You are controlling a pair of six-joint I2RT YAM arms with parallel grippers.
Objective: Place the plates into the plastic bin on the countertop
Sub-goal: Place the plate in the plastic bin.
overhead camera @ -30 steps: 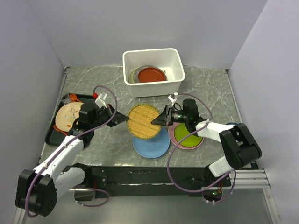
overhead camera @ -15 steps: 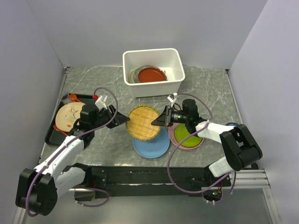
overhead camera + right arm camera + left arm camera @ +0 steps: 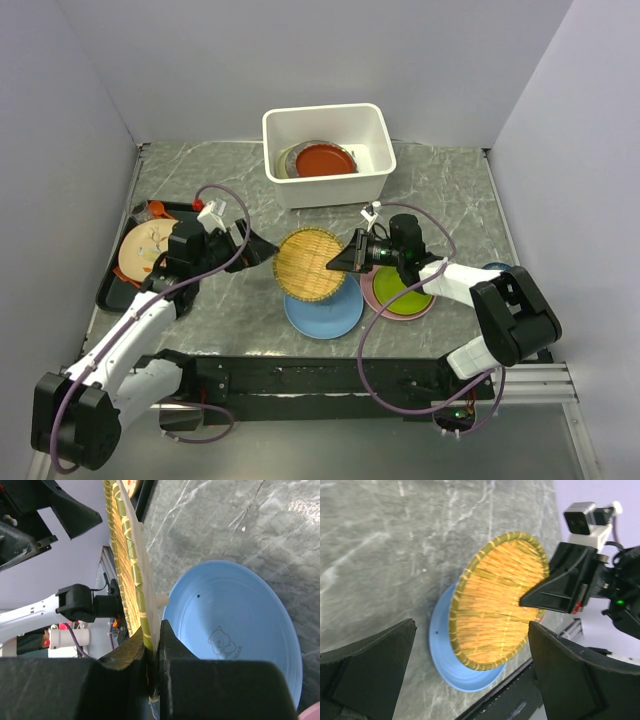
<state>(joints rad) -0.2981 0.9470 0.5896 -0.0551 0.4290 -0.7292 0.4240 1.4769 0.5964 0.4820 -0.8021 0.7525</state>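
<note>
A yellow woven disc [image 3: 310,264] hangs tilted on edge above a blue plate [image 3: 325,312] on the countertop [image 3: 440,190]. My right gripper [image 3: 338,266] is shut on the disc's right rim; in the right wrist view the rim [image 3: 127,555] sits pinched between the jaws [image 3: 152,630]. My left gripper [image 3: 262,250] stands open just left of the disc, apart from it. The left wrist view shows the disc [image 3: 497,600] beyond the gaping left gripper [image 3: 471,630]. A lime green plate [image 3: 402,292] lies on a pink plate [image 3: 372,290]. The plastic bin [image 3: 330,190] holds a red plate [image 3: 325,160] on a grey one.
A black tray [image 3: 108,290] at the left carries a peach flower-patterned plate [image 3: 145,248]. White walls close in the left, back and right sides. The bin stands at the back centre, behind the arms. A cable loops over each arm.
My left gripper has opened, let go of the woven disc's left rim and drawn back a little to the left. The right gripper keeps its hold on the disc.
</note>
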